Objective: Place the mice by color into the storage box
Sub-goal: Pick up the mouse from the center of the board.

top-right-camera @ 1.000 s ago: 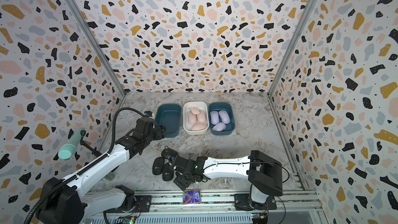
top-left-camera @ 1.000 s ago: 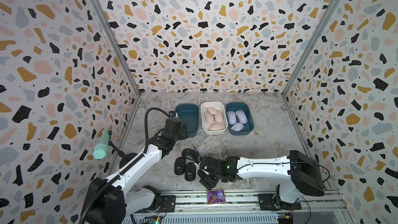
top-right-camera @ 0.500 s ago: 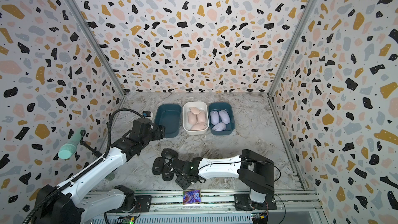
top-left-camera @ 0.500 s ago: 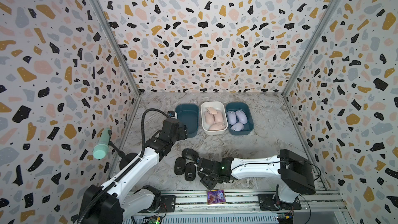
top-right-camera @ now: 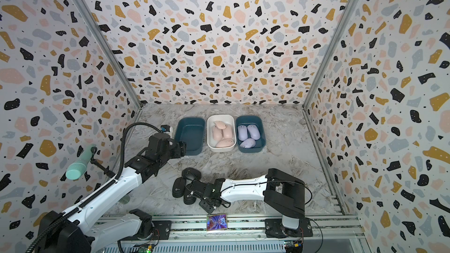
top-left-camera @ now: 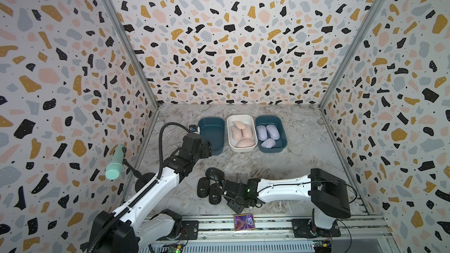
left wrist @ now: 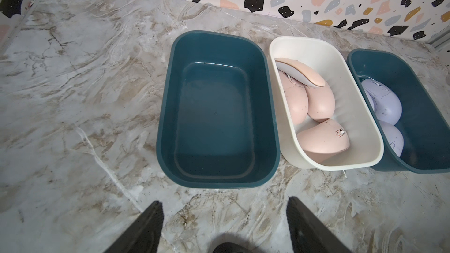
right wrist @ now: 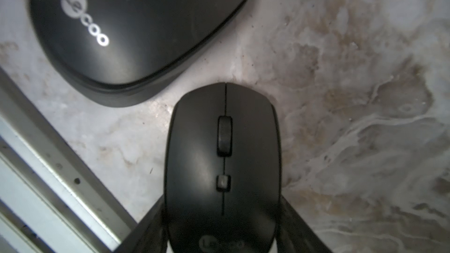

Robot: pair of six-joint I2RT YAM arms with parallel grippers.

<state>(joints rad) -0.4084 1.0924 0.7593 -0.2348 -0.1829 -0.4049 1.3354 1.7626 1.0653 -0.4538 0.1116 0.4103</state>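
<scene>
To the left, the left gripper (left wrist: 224, 205) hung with its jaws apart and nothing between them, just short of the near end of the left teal bin (left wrist: 214, 118). Beside that bin stood the white bin (left wrist: 353, 118) with four pink mice (left wrist: 316, 98) in it, one tipped up across two others. Next came the right teal bin (left wrist: 418, 118), which held three lilac mice (left wrist: 387, 105). Nearer the front rail, three black mice (top-left-camera: 202, 187) lay close together on the marble table (top-left-camera: 304, 156). Just to their right, the right gripper (right wrist: 221, 198) was closed on a fourth black mouse (right wrist: 222, 142), a finger pressed against each flank.
</scene>
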